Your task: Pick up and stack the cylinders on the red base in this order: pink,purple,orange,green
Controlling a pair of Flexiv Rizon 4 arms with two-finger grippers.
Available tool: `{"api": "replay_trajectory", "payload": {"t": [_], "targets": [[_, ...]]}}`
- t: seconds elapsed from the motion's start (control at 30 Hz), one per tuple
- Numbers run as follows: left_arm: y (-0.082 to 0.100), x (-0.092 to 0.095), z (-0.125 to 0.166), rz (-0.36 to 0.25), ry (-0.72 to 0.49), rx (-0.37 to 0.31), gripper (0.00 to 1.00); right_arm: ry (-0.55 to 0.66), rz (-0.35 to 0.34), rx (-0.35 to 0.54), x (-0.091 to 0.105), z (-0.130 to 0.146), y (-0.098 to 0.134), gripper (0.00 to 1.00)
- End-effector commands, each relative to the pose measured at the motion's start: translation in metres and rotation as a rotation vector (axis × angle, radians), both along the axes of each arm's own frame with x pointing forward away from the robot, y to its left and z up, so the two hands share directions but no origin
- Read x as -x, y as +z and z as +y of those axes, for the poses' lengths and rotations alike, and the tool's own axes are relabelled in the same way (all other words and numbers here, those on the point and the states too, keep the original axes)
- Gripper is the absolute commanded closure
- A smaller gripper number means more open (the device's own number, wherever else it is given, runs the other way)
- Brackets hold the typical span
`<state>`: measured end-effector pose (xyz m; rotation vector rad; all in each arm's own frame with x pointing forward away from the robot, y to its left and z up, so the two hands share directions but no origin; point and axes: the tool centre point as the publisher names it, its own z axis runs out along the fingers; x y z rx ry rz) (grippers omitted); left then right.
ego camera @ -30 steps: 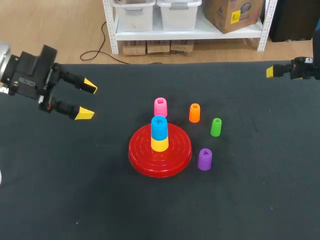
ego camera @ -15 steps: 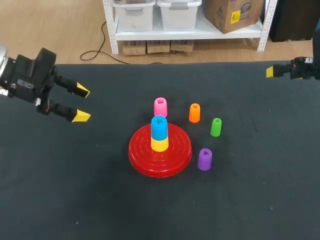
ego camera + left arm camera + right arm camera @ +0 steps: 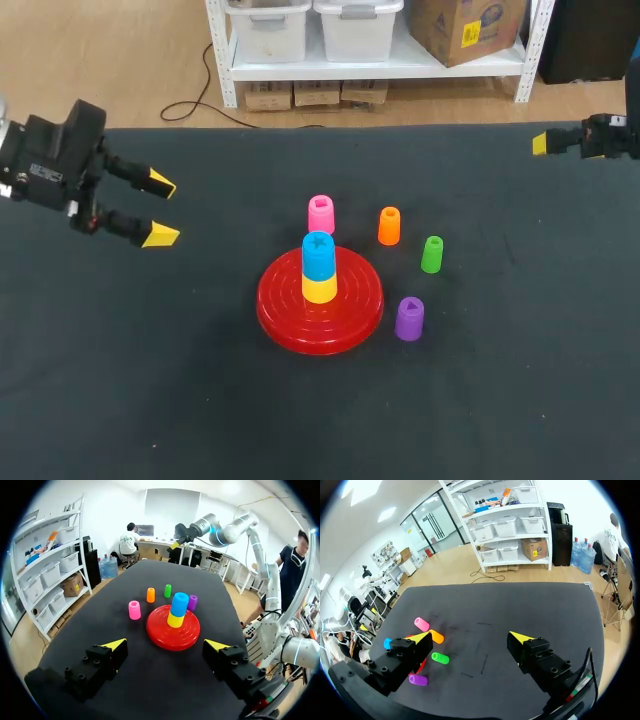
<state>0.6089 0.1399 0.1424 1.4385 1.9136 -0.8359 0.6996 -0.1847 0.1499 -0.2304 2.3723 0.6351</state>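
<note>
The red base sits mid-table with a yellow cylinder and a blue cylinder stacked on it. Just behind it stands the pink cylinder. The orange cylinder, green cylinder and purple cylinder stand on the table to its right. My left gripper hovers open and empty, well left of the base. In the left wrist view the left gripper faces the base. My right gripper is at the far right edge, and the right wrist view shows this right gripper open and empty.
A black cloth covers the table. In the right wrist view the green cylinder, the orange cylinder and the pink cylinder lie off to the left. Bare cloth surrounds both grippers.
My left gripper has drawn back to the left, away from the base, still open. The right arm and all the cylinders have stayed put.
</note>
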Motion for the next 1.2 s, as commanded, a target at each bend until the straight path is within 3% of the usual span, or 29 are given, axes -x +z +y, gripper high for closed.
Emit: {"api": "replay_trajectory", "payload": {"t": [0.03,0.73,0.93,1.2], "targets": [[-0.001,0.0,0.0,-0.002,0.001,0.002,0.0,0.002,0.0,-0.001,0.0,0.0,0.0,0.0],[-0.001,0.0,0.0,-0.002,0.001,0.002,0.0,0.002,0.0,-0.001,0.0,0.0,0.0,0.0],[-0.001,0.0,0.0,-0.002,0.001,0.002,0.0,0.108,0.009,0.03,-0.017,0.05,0.016,0.0],[-0.001,0.0,0.0,-0.002,0.001,0.002,0.0,0.268,0.106,0.298,-0.039,0.141,0.003,0.0]]}}
